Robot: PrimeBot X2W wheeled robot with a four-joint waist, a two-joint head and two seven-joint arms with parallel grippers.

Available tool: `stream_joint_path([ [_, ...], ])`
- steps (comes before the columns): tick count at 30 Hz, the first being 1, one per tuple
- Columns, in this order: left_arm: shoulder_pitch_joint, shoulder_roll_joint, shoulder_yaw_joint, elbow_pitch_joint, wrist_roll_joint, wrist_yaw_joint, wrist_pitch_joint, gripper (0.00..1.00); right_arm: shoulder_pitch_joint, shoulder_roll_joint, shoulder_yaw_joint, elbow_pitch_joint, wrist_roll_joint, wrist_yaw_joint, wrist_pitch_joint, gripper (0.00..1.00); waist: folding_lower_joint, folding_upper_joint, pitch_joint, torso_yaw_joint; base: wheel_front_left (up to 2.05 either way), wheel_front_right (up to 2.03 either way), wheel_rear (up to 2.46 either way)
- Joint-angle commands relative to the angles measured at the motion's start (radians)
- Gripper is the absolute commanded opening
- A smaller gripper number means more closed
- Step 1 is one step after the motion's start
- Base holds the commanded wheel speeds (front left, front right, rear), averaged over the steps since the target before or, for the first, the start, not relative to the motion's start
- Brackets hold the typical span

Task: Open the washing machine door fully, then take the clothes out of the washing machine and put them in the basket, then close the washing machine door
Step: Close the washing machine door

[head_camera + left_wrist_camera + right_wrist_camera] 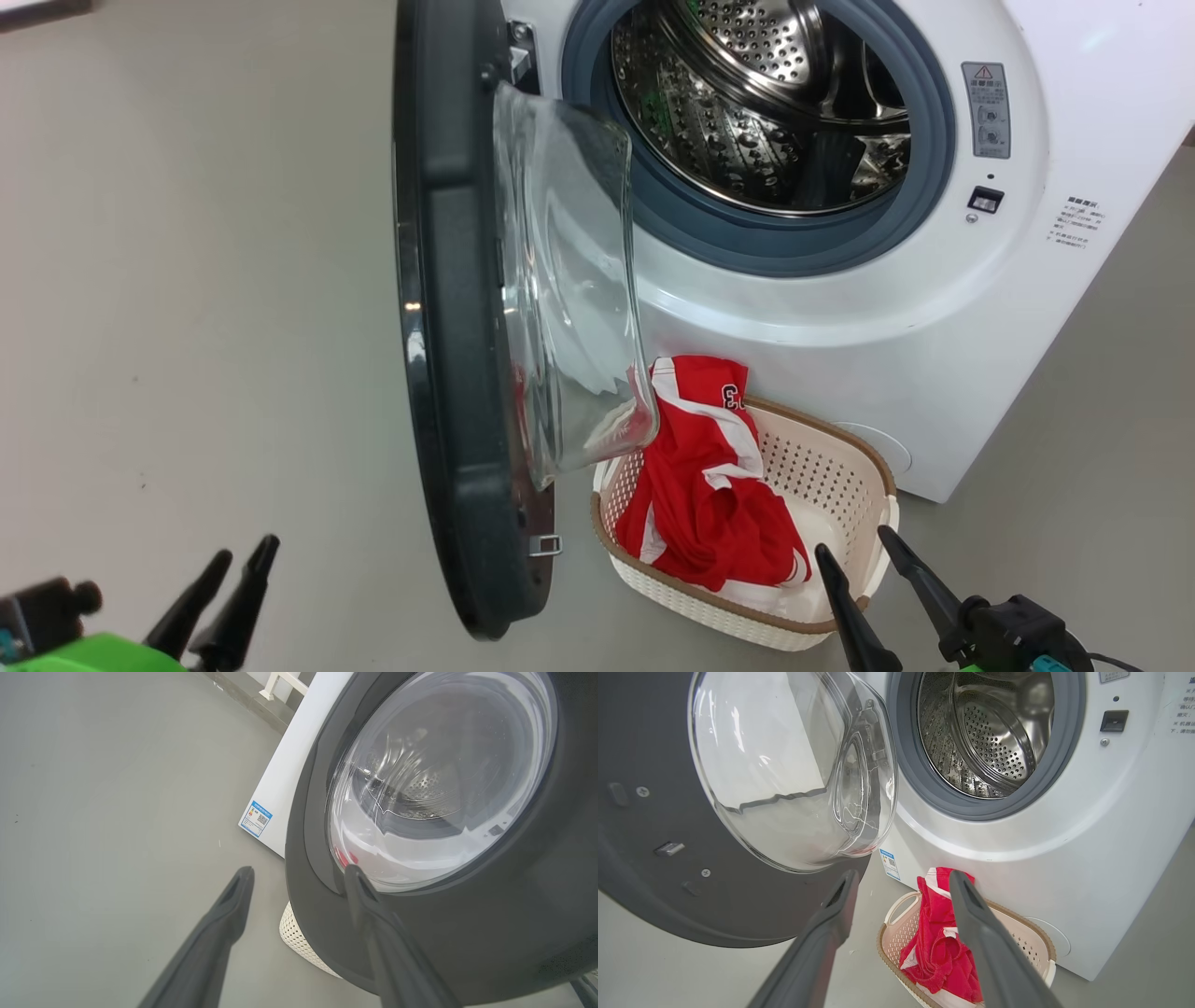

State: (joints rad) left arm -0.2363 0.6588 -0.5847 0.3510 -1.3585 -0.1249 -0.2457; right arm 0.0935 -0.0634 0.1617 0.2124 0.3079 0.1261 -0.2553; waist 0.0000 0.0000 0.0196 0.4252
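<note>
The washing machine (840,308) stands with its door (448,327) swung out edge-on, the glass bowl (569,280) facing the steel drum (766,93), where no cloth shows. In front, the cream basket (831,467) holds the red clothes (709,485) with white stripes. My left gripper (247,551) is at the lower left, open and empty, outside the door (514,914). My right gripper (851,541) hangs open and empty over the basket's near right corner. In the right wrist view, the right gripper (904,875) points toward the basket (1036,938) and clothes (938,952).
Grey floor (187,280) stretches wide to the left of the door. The door's metal latch (546,544) sticks out near its lower edge, close to the basket. A blue label (256,819) marks the machine's lower corner.
</note>
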Motion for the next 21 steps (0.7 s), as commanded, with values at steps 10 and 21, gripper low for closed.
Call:
stream_joint_path([
  [10,0.061,-0.137,0.272,0.063,0.321,-0.006,-0.016,1.00,0.007,0.002,0.000,-0.048,0.005,0.005,-0.006,1.00,0.0000,0.0000,0.001,-0.024,0.00,0.00,0.00],
  [21,0.175,-0.304,0.493,-0.014,0.719,-0.006,-0.016,1.00,0.005,0.006,-0.013,-0.082,0.001,0.005,-0.006,1.00,0.0000,0.0000,0.002,-0.047,0.00,0.00,0.00],
])
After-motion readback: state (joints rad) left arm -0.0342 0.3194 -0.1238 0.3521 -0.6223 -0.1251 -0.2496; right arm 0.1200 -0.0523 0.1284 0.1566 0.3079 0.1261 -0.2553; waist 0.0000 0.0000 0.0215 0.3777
